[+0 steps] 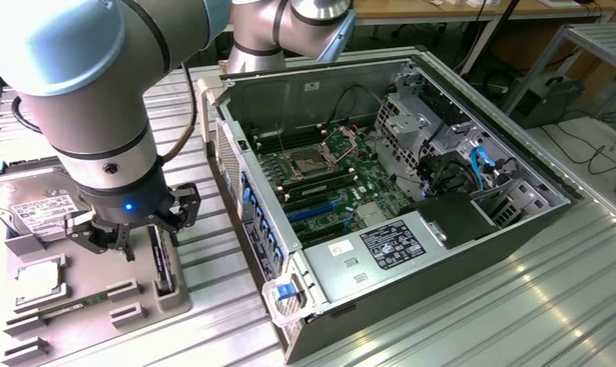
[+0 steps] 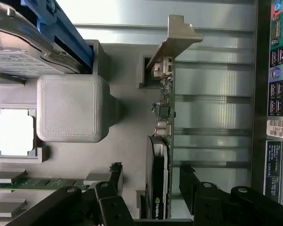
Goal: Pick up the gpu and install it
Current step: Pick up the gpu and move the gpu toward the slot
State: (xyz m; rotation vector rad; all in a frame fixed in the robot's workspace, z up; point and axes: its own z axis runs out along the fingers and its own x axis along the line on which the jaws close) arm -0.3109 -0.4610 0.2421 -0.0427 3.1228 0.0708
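Bright, even overhead light. Pale glare bands on the ribbed tabletop (image 1: pixel 512 321), on the far side of the computer case (image 1: pixel 441 300) from the tool (image 1: pixel 145 243). Case interior dimmer. Soft shadow on the grey tray (image 1: pixel 176 302) under the tool. Wrist view: tabletop strips beside the gpu (image 2: pixel 164 141) washed pale.

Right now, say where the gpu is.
The gpu stands on edge in the grey tray at the exterior view's left, beside the computer case, under the open gripper.
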